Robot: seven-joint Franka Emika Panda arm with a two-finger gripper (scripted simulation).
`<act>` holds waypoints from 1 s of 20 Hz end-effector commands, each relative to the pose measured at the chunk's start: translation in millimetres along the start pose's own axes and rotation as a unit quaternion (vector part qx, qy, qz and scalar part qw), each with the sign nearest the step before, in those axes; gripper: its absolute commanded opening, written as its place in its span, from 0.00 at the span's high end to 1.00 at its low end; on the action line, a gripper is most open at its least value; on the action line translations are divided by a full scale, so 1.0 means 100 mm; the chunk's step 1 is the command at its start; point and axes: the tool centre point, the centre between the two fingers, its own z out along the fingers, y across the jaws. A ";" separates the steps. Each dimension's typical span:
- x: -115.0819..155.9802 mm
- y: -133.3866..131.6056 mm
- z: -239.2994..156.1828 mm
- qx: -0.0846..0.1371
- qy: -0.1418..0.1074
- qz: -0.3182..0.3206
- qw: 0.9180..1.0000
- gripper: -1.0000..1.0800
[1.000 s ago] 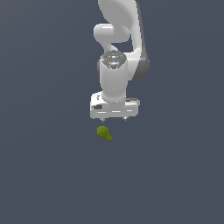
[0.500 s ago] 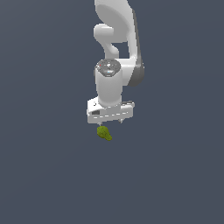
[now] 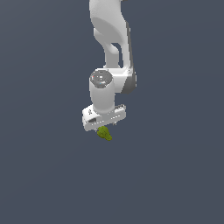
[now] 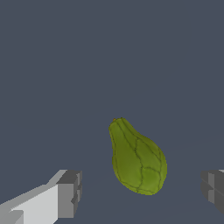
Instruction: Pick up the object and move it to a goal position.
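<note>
the arm hangs straight down with its gripper [image 3: 106, 127] right over the object [image 3: 104, 134], which lies on the plain grey floor [image 3: 175, 175]. in the wrist view the green, ribbed object [image 4: 136, 158] sits between the two fingers [image 4: 69, 194], clear of both; the pincer is spread wide, gripping nothing.

Plenty of room here: flat grey worktop [image 3: 48, 175] open on every side. Only thing in the way is the object [image 4: 136, 158], sitting between the spread fingers [image 4: 68, 193], touching neither.
</note>
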 end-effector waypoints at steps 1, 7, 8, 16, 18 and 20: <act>-0.02 0.04 0.07 0.000 -0.001 -0.021 1.000 0.04; -0.06 0.11 0.18 0.000 -0.002 -0.050 0.999 0.04; -0.06 0.11 0.19 0.000 -0.002 -0.053 0.999 0.04; -0.07 0.12 0.24 0.000 -0.002 -0.056 0.998 0.04; -0.07 0.12 0.30 0.000 -0.002 -0.056 0.998 0.04; -0.07 0.12 0.39 0.000 -0.002 -0.056 0.998 0.04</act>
